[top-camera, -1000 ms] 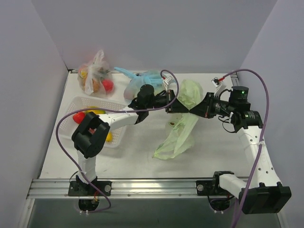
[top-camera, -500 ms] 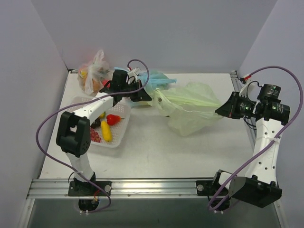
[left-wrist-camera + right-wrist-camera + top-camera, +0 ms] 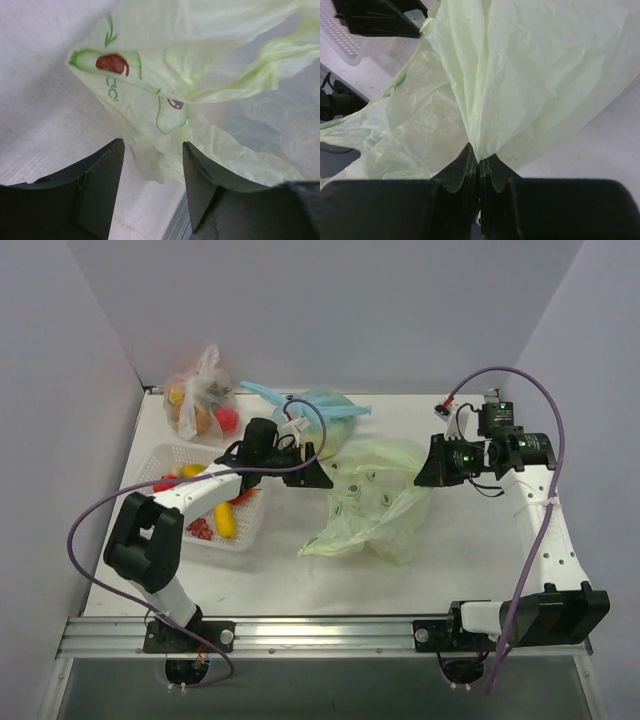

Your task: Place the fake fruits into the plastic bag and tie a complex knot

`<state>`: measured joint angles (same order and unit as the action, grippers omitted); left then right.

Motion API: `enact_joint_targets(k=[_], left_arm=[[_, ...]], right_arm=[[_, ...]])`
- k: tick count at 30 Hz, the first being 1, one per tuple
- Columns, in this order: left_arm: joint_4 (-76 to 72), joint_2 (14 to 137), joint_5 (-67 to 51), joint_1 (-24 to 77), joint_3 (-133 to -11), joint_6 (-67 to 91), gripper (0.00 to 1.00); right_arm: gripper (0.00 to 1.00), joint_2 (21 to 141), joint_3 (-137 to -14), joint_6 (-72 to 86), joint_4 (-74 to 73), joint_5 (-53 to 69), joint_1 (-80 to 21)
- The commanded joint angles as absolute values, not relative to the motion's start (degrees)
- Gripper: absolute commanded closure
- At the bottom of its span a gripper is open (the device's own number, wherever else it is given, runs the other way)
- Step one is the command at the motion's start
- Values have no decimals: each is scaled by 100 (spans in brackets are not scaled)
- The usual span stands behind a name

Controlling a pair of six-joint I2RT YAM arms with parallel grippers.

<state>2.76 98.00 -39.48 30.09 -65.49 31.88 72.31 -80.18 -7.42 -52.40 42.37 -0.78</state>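
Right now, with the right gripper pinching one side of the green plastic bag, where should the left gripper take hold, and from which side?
Grip the loose folded edge of the plastic bag nearest the open left gripper, coming in low from that arm's side. The thin fold points between its fingers, opposite the right gripper, so the mouth could likely be spread.

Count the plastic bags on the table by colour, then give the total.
Pale green bag: 1
Light blue bag: 1
Clear bag: 1
Total: 3
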Motion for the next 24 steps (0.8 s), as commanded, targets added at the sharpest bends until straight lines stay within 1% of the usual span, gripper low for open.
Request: enact_joint_targets(k=[1,4,6,7,9,11,12,13,14,15,16,17,18,19,20,21,24], left_arm=[[-589,9159,-4332,2436,-6390,2903,38],[-177,8799,-4517,2199,-6311,2122,33],[183,8474,-4561,2119,-6276,1672,27],[202,8133,-4762,2075,-6214,1252,27],[98,7956,-5052,2109,-6135,1160,27],[-95,7858,-5718,2275,-6108,1204,28],[208,7805,-5861,2407,-6169,1047,28],[394,7779,-5932,2817,-6205,872,30],[648,7744,-5950,3082,-6231,226,30],[1312,7674,-5707,3416,-6258,-207,31],[1518,7655,-5487,4037,-6223,-524,32],[1816,7647,-5162,4434,-6197,-1093,34],[1854,7725,-4498,4743,-6144,-1264,34],[1881,7813,-4204,5294,-6161,-1414,37],[1924,7918,-3975,5491,-6231,-1633,38],[1925,8136,-3477,5650,-6301,-1696,39],[2152,8716,-2885,5976,-6714,-1863,39]], right_arm=[[100,7488,-7989,-554,-4703,3578,-430],[100,7699,-8024,-492,-4544,3358,-720],[100,7795,-8025,-457,-4448,3270,-887],[100,7857,-7964,-405,-4343,3200,-1001],[100,7875,-7911,-369,-4307,3120,-1037],[100,7954,-7875,-291,-4228,3094,-1089],[100,7980,-7884,-255,-4201,3068,-1099],[100,8033,-7901,-229,-4149,3041,-1099],[100,8068,-7936,-185,-4131,3032,-1107],[100,8103,-7989,-167,-4122,2989,-1107],[100,8173,-8111,-158,-4105,2971,-1107],[100,8209,-8164,-158,-4096,2953,-1107],[100,8244,-8243,-150,-4096,2953,-1099],[100,8314,-8340,-149,-4087,3005,-1107],[100,8341,-8384,-158,-4078,3058,-1107],[100,8376,-8420,-158,-4069,3111,-1099],[100,8481,-8595,-115,-4052,3269,-1116]])
